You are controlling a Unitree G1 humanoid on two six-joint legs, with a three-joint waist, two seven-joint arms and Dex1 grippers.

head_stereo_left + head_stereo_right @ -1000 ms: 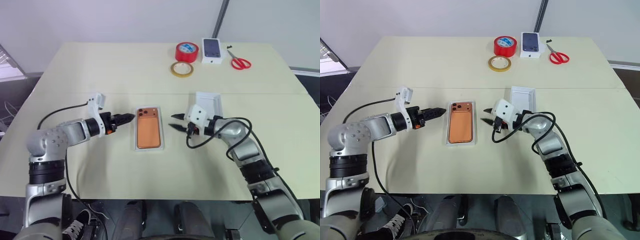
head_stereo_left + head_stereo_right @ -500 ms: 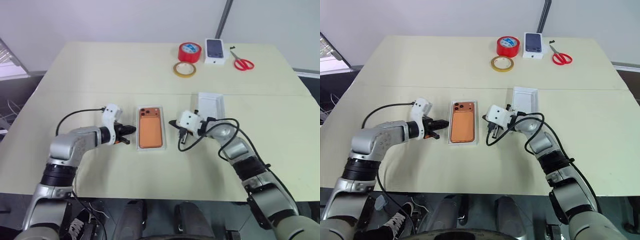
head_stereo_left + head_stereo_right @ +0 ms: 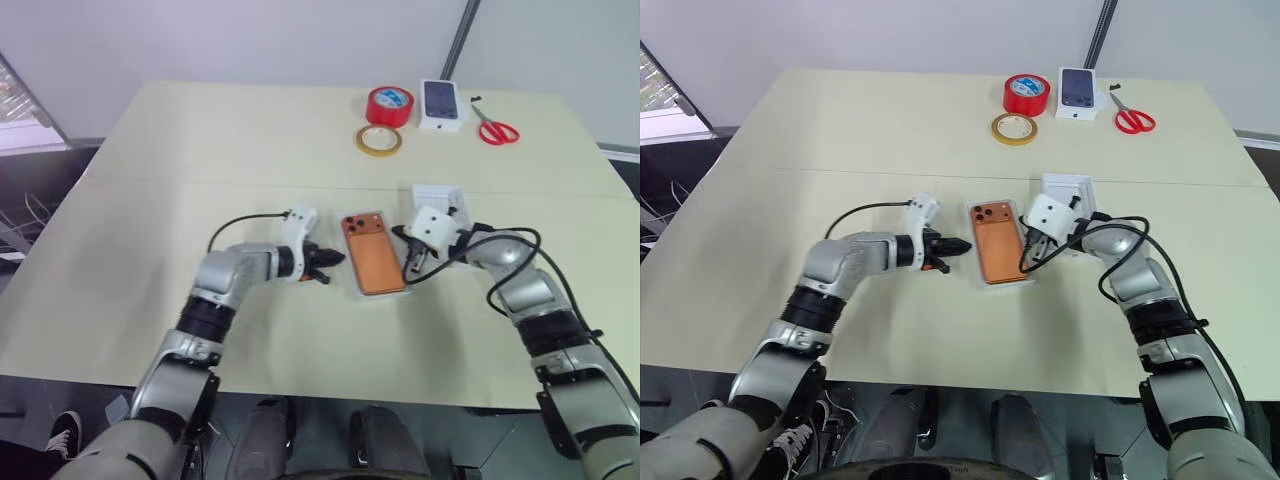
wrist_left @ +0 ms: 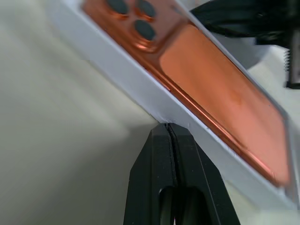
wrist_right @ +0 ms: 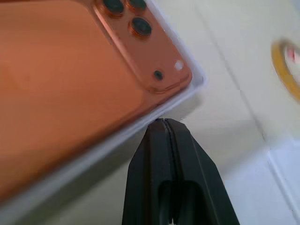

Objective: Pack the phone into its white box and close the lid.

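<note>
Your cream table [image 3: 150,180] carries everything; at its far edge sit red tape [image 3: 390,104], a tan tape ring [image 3: 379,140], red scissors [image 3: 497,129] and a printed phone carton [image 3: 441,104], well apart from the work. Mid-table, the white box [image 3: 992,283] holds the phone [image 3: 998,248] face down, so packing looks done. The lid [image 3: 1068,187] waits just right of it. Your left gripper [image 3: 332,260] and right gripper [image 3: 401,236], fingers pressed together and empty, flank the tray's long sides, likely to square it for lidding.
</note>
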